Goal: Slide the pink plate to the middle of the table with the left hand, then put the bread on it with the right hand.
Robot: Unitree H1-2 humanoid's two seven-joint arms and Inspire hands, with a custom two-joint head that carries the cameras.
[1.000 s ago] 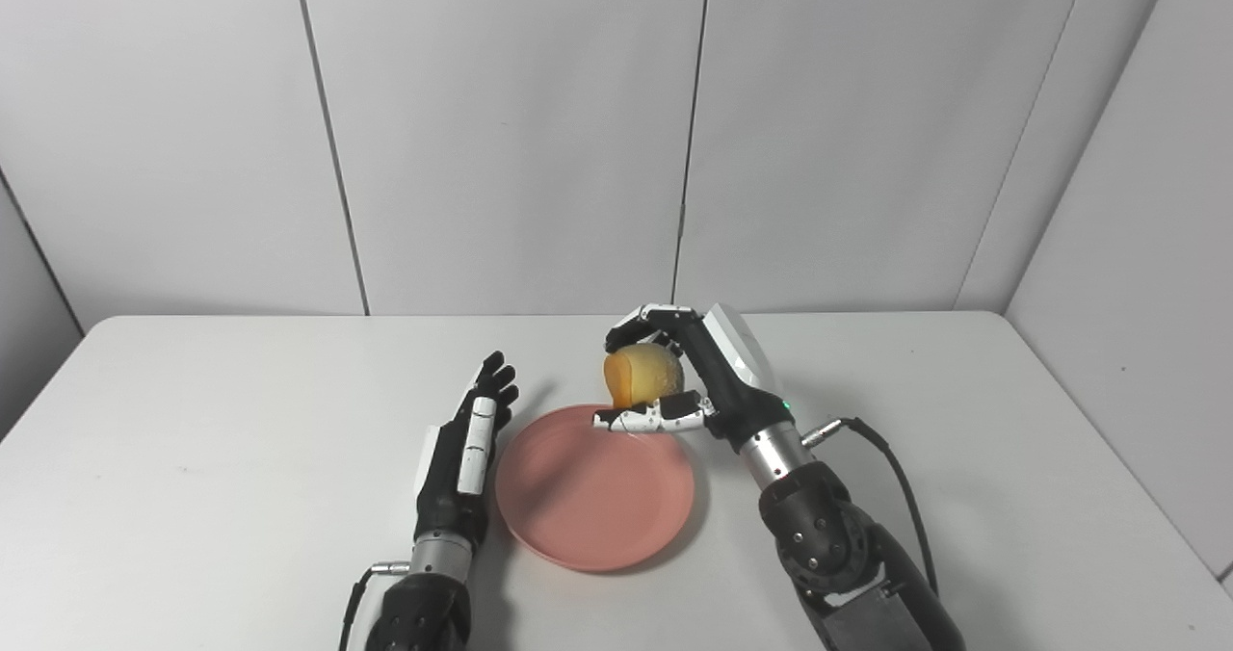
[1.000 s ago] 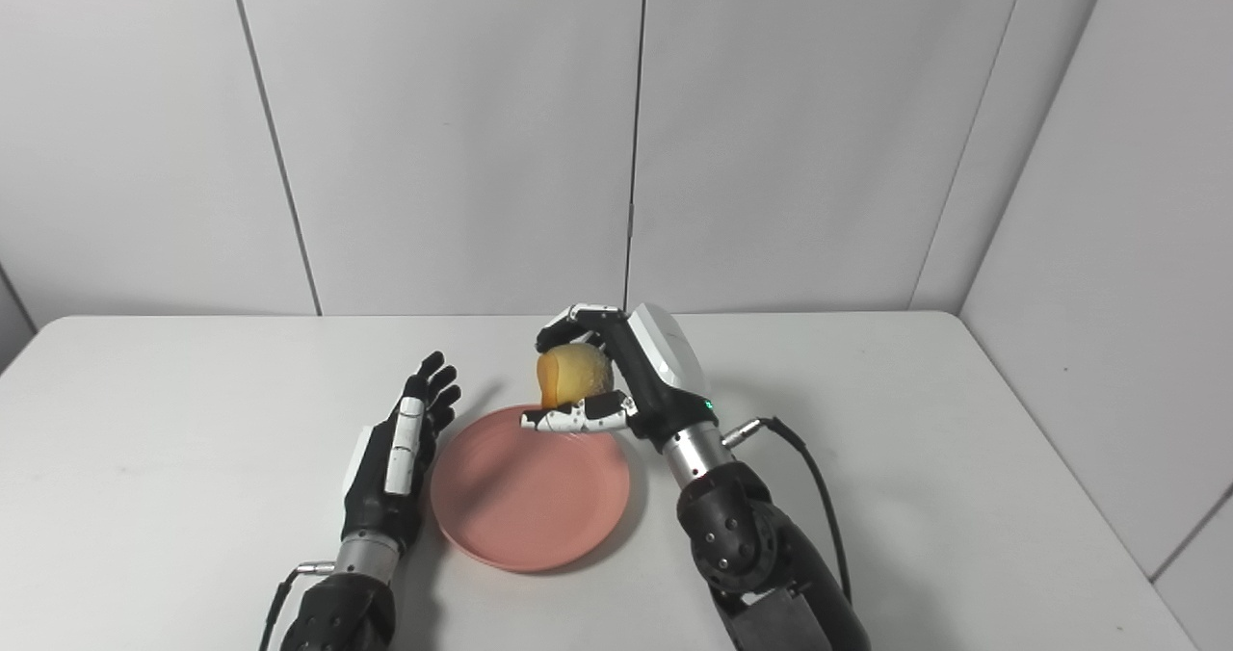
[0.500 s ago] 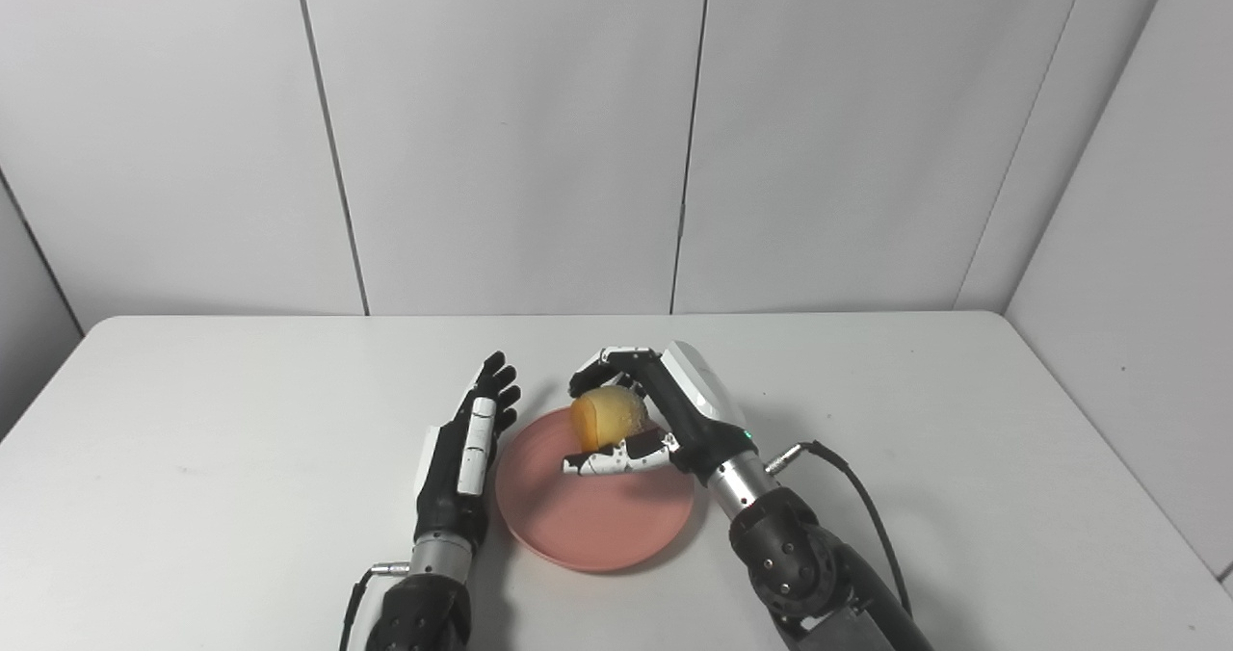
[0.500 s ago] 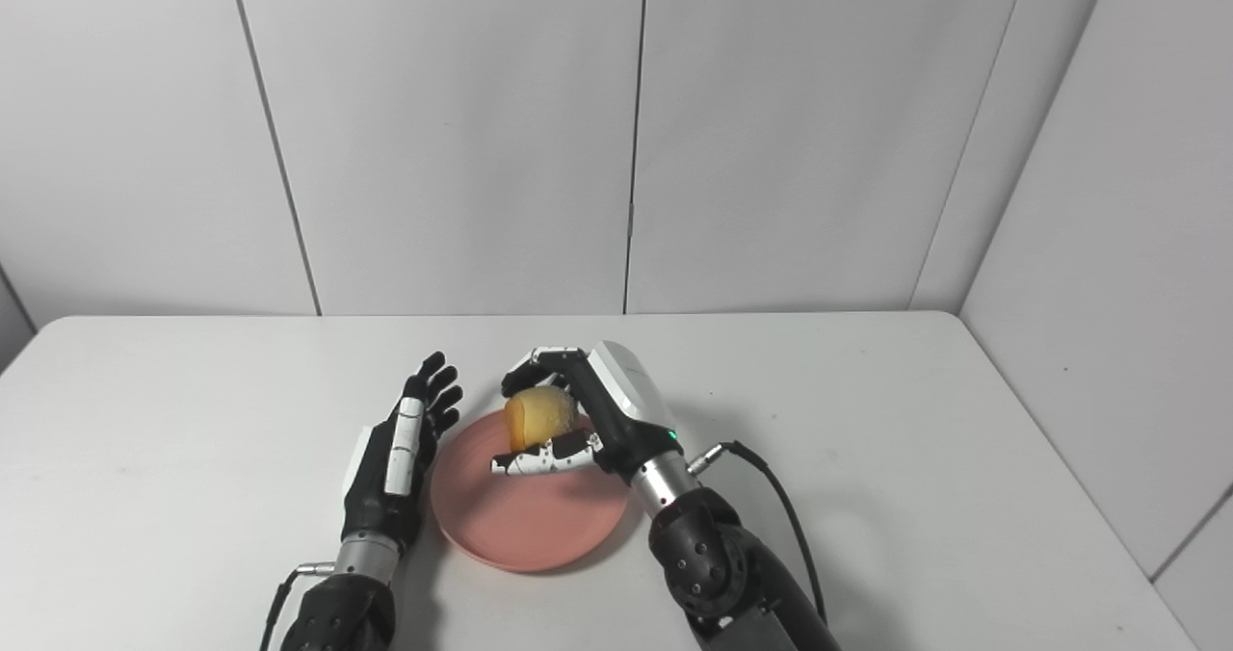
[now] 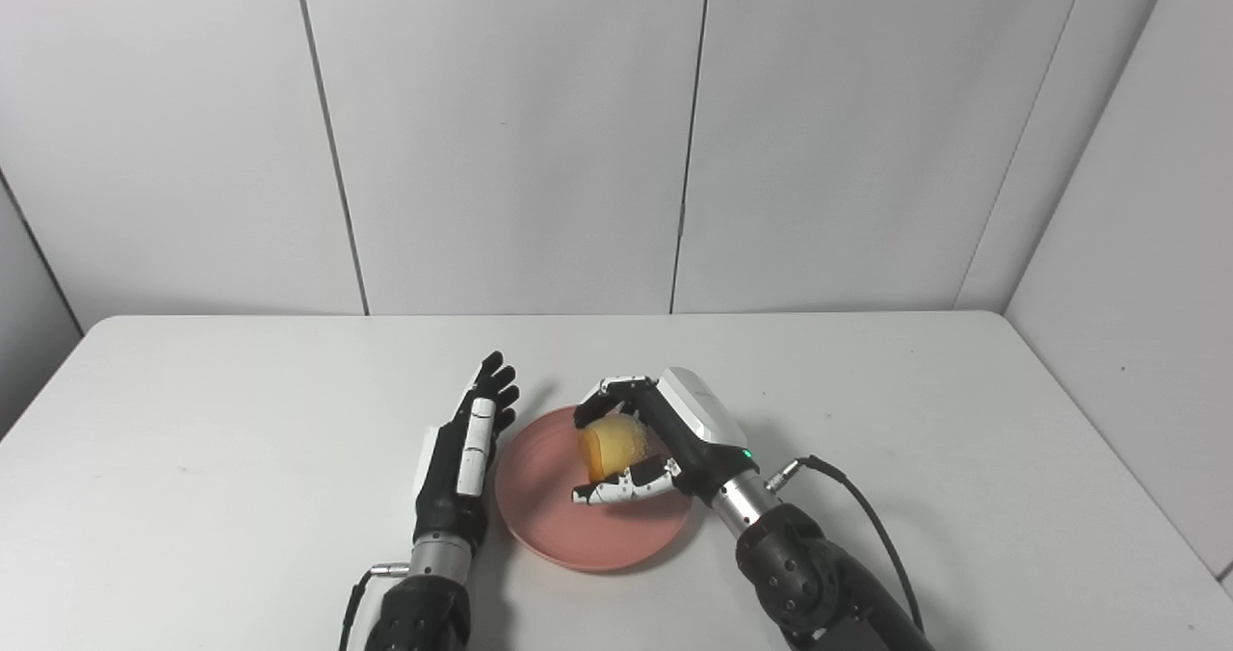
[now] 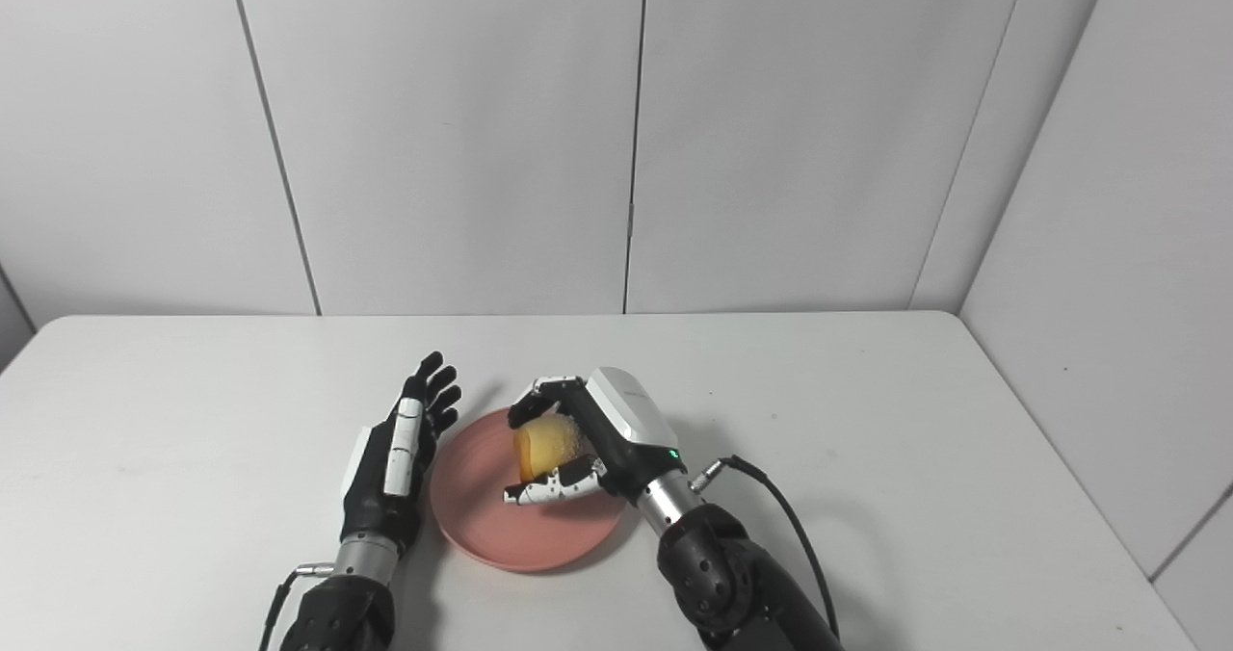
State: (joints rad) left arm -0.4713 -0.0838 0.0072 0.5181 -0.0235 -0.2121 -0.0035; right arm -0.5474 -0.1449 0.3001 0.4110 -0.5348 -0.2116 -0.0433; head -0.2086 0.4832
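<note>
Down comes the right hand with the bread — a second ago it hung high beyond the plate's far rim, and now it sits low over the pink plate, the arm drawn back toward the robot. Nothing else has shifted; the plate and the left hand lie exactly where they were.

Biggest thing first: the white table fills the lower half of both views, backed by plain grey wall panels that fold into a corner on the right. Both arms rise from the bottom edge. A black cable loops off the right wrist and trails along the table beside the forearm.

The pink plate rests flat near the table's middle, between the two hands. Over its far half, the right hand is wrapped around the bread, fingers curled over the top, thumb tucked beneath. It is a firm grasp, no release yet. Whether the bread's underside touches the plate I cannot tell; the thumb hides that spot.

The left hand lies just beside the plate's left rim, grasping nothing, its fingers stretched out and slightly apart, pointing away from the robot.

The bread itself is a small, rounded, golden-yellow lump, the smallest item on show.
</note>
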